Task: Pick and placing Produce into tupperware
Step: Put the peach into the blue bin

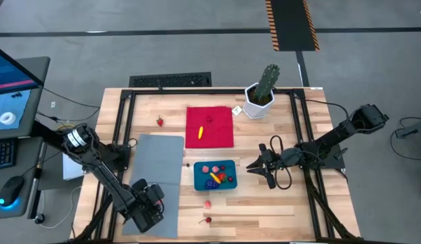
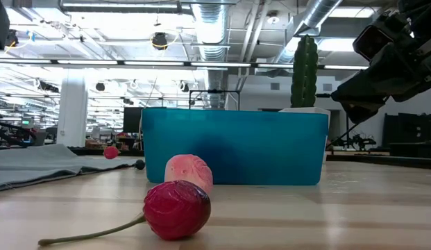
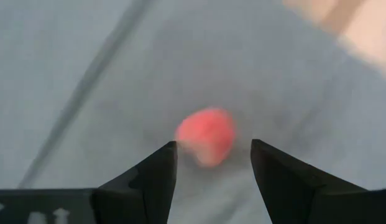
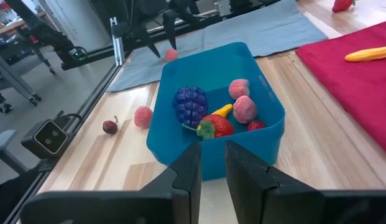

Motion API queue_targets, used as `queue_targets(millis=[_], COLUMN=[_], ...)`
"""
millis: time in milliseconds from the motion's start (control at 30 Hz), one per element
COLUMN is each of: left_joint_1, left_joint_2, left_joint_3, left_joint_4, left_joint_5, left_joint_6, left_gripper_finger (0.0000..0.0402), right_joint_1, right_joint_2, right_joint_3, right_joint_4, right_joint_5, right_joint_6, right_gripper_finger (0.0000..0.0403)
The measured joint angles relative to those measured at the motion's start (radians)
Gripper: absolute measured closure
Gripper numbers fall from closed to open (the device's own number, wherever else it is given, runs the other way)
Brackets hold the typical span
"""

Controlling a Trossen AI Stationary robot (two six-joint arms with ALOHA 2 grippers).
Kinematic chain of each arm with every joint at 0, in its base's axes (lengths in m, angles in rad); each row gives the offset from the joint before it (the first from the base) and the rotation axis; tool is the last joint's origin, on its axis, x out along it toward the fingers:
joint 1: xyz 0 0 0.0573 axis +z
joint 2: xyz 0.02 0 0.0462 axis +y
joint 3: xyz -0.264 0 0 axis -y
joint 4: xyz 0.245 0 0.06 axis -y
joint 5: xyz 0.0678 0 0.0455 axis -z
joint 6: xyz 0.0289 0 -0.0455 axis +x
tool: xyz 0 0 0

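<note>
The teal tupperware (image 1: 215,175) stands on the wooden table and holds a strawberry (image 4: 216,126), a purple cluster (image 4: 191,104), a yellow piece and pink pieces. My left gripper (image 3: 212,146) hangs open, pointing down over the grey mat (image 1: 156,163). A pink-red piece (image 3: 206,135) lies on the mat between its fingertips, and there is a gap on one side. My right gripper (image 4: 211,168) waits at the tupperware's right side, slightly open and holding nothing. A pink piece (image 1: 207,203) and a cherry (image 1: 208,219) lie near the front edge.
A red cloth (image 1: 210,127) at the back carries a yellow banana piece (image 1: 201,133). A strawberry (image 1: 160,121) lies to its left. A green cactus in a white pot (image 1: 261,95) stands at the back right. Bare wood lies in front of the tupperware.
</note>
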Motion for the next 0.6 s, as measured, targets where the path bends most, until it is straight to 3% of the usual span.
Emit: queue_targets(millis=[600], left_joint_1=[0.018], left_joint_2=[0.009], left_joint_3=[0.001], left_joint_4=[-0.065], left_joint_5=[-0.017], left_joint_6=[0.032], left_gripper_finger=[0.0207], right_joint_1=[-0.004], right_joint_2=[0.0], right_joint_3=[0.0], right_joint_4=[0.0], right_joint_5=[0.0], right_joint_6=[0.008], right_gripper_finger=[0.031])
